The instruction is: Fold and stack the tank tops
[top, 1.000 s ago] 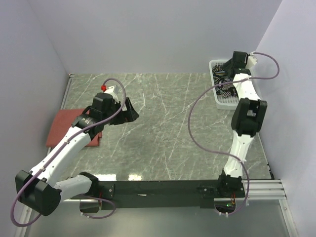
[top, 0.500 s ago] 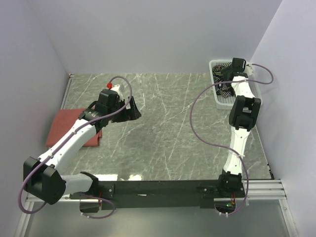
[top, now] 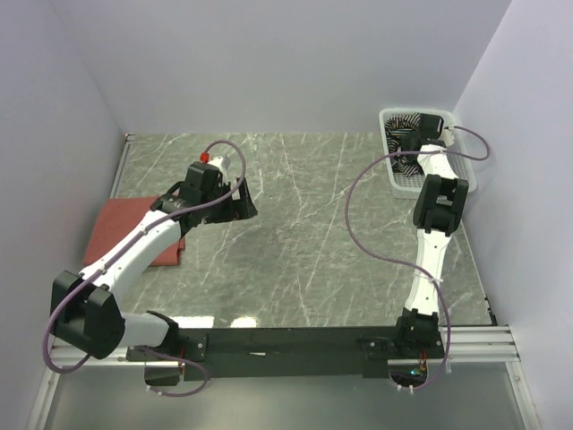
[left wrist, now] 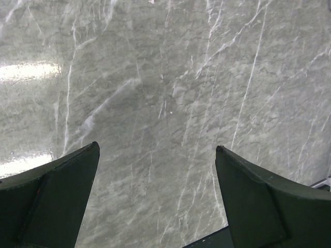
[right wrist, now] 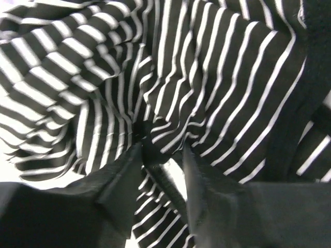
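Table (top: 304, 224): grey-green marble look w/ pale veins; glare patches on the surface nearest me.
Basket (top: 386, 148): white plastic mesh, far-right corner of table, close to r. wall.
Walls (top: 269, 63): plain pale lilac, on 3 sides of me.
Rail (top: 286, 342): black, runs along near table edge.

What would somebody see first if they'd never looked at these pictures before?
The black-and-white striped tank top, bunched in the white mesh basket at the far right corner, with the right hand dipped in, straddling a fold of it. Then the brick-red tank top, folded at the left edge of the table, and the left hand wide open above bare table to the right of it.
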Action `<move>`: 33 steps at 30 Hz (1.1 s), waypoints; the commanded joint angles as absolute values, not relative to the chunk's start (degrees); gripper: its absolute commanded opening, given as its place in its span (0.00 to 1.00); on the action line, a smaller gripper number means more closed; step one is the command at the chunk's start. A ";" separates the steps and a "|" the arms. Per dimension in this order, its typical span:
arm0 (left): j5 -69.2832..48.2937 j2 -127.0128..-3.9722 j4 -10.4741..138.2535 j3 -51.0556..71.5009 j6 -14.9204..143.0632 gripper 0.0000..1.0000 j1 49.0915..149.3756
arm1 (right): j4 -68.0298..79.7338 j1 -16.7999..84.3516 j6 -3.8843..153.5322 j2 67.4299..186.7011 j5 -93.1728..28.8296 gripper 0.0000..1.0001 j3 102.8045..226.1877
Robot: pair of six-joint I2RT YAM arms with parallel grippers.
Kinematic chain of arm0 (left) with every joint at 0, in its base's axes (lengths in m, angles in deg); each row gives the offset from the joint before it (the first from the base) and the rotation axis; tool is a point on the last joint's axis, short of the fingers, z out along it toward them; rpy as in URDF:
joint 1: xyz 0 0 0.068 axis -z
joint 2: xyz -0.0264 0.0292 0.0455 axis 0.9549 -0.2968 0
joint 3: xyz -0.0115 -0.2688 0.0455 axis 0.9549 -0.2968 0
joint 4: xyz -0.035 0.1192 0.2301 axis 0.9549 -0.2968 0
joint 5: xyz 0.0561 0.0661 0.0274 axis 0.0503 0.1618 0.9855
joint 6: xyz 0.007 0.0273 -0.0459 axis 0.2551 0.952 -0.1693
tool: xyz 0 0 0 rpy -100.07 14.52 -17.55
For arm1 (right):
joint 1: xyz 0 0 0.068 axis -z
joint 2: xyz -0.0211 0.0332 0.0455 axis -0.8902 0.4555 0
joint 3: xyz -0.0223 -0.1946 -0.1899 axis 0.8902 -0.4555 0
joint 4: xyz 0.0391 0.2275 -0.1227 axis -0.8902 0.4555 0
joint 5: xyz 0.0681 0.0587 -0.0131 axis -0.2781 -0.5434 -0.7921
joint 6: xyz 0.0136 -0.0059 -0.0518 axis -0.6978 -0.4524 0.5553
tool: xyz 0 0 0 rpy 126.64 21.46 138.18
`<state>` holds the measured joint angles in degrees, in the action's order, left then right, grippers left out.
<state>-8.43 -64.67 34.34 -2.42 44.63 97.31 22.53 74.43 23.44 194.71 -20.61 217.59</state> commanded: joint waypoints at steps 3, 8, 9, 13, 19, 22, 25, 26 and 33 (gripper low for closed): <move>-8.30 -65.93 35.16 0.89 45.77 0.99 97.26 | 21.34 75.29 21.44 197.51 -22.42 0.33 220.52; -9.44 -66.90 35.86 0.72 45.68 0.99 97.26 | 20.29 76.00 20.38 197.34 -24.18 0.11 219.38; -9.53 -66.90 35.86 0.72 45.68 0.99 97.26 | 20.11 76.17 20.38 197.25 -24.35 0.01 218.77; -9.27 -66.99 35.42 1.25 45.86 0.99 97.26 | 16.08 76.17 20.82 194.88 -25.76 0.00 215.52; -10.32 -67.25 35.86 2.30 45.68 0.99 97.26 | 11.77 73.29 26.60 184.17 -19.80 0.00 210.51; -10.85 -66.90 36.73 2.13 45.68 0.98 97.26 | 10.54 70.83 31.18 178.01 -12.42 0.00 208.14; -11.55 -66.38 37.17 2.21 45.59 0.97 97.26 | 9.30 69.06 34.86 172.74 -6.26 0.00 205.68; -11.81 -66.11 37.26 2.21 45.68 0.96 97.26 | 8.60 67.58 35.75 170.29 -4.60 0.00 203.93; -13.39 -65.59 38.32 1.78 45.94 0.94 97.26 | 5.96 63.18 42.17 161.83 6.31 0.00 201.10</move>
